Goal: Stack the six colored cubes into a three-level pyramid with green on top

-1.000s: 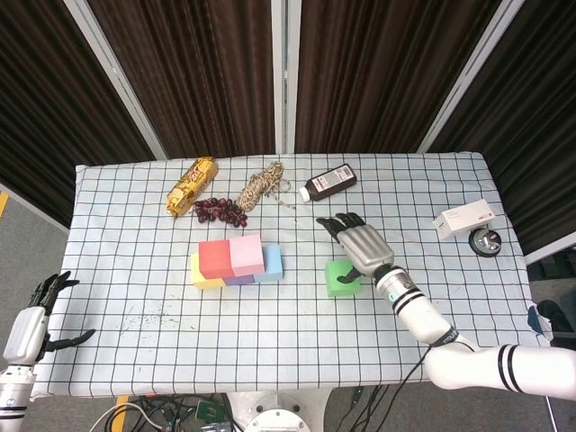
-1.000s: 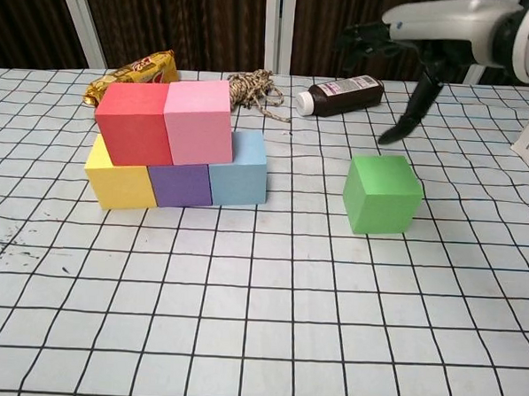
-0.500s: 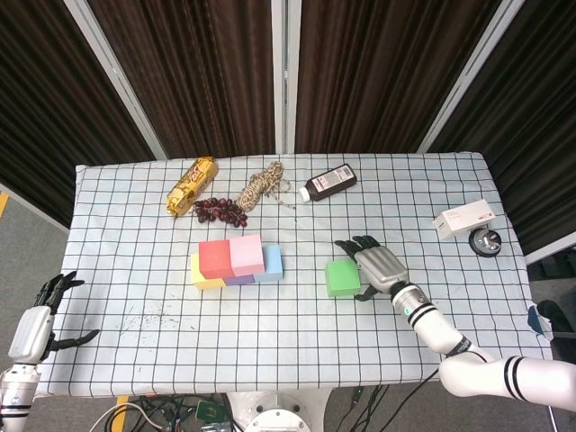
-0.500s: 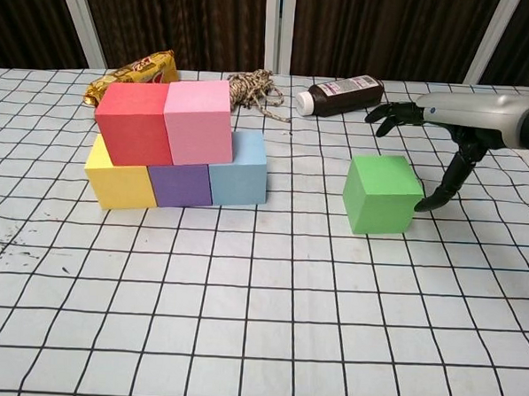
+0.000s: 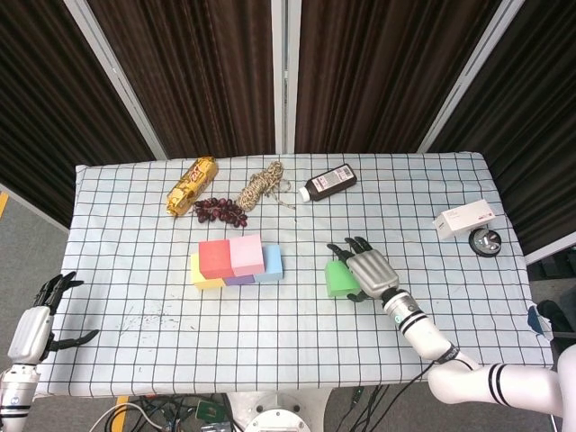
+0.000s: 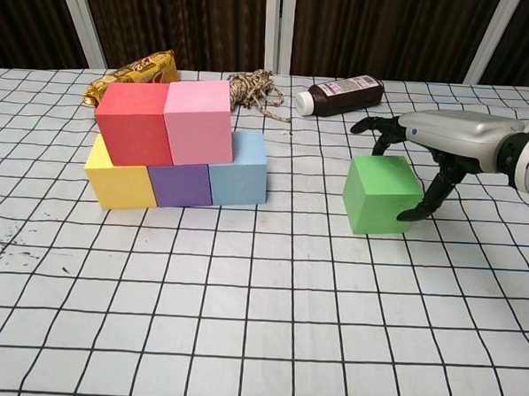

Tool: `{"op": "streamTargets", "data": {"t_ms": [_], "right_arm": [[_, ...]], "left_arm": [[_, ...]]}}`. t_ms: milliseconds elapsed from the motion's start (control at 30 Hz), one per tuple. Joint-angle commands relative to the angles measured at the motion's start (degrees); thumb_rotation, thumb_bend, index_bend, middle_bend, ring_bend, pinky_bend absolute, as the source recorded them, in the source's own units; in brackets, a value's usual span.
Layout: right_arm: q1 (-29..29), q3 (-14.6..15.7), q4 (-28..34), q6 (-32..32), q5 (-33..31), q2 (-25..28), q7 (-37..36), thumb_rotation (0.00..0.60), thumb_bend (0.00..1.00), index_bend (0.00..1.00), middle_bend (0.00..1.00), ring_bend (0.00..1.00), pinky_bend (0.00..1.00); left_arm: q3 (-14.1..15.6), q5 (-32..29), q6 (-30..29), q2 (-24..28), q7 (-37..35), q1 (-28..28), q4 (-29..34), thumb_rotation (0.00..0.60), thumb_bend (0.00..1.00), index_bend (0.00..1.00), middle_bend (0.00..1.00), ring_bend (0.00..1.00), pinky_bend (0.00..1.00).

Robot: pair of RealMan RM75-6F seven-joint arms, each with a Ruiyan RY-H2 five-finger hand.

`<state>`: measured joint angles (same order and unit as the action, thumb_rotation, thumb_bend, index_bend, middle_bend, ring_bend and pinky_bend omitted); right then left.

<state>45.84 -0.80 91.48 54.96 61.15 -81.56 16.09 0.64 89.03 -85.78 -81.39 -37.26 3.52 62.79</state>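
Five of six cubes already stacked: yellow cube, purple cube and blue cube side by side on the checked tablecloth as the base row, red cube and pink cube touching each other on top as the second level. Only the top level missing. Green cube alone on the cloth, well apart from the stack, off to its right. Right hand low over that cube's far and right side, fingers apart and arched around it, one fingertip reaching down against or just beside the right face, the others past the top back edge; no firm closure visible in the chest view, and from the head view mostly the back of the hand, so hard to say whether touching or a hair off. Cube flat on the table, not lifted. Left hand off the table's near-left corner, fingers spread, holding nothing. Left to do, by the look of it: close on the green cube, lift, carry across to the stack, and set it centred over the seam between red and pink. Snack bag, grapes, rope coil, dark bottle and white box toward the back and right, clear of the work.
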Motion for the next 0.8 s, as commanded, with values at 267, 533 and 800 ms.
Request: {"op": "streamTargets", "data": {"t_ms": [267,533,800], "right_arm": [[1.7,-10.9,9.6,3.6,2.8,5.8,-1.5,0.6,0.13,0.0,0.46,0.07,0.0],[12.4,-21.7,17.8,-1.5,-9.2,8.9,6.4,0.6,0.13,0.0,0.47,0.07,0.0],[25.9,-21.8,16.1,-5.8,-26.5,6.5,17.7,0.6,0.13,0.0,0.47,0.07,0.0]], "left_arm": [[0.1,1.3,-1.3,0.4,2.1,0.4,1.6,0.6,0.0,0.04,0.18,0.0,0.05],[-0.2,2.5,-3.7,1.1,6.6,0.4,3.6,0.6,0.0,0.04,0.18,0.0,0.05],[-0.2,3.6,-5.3,0.2,13.7,0.3,3.6,0.6,0.0,0.04,0.18,0.0,0.05]]}}
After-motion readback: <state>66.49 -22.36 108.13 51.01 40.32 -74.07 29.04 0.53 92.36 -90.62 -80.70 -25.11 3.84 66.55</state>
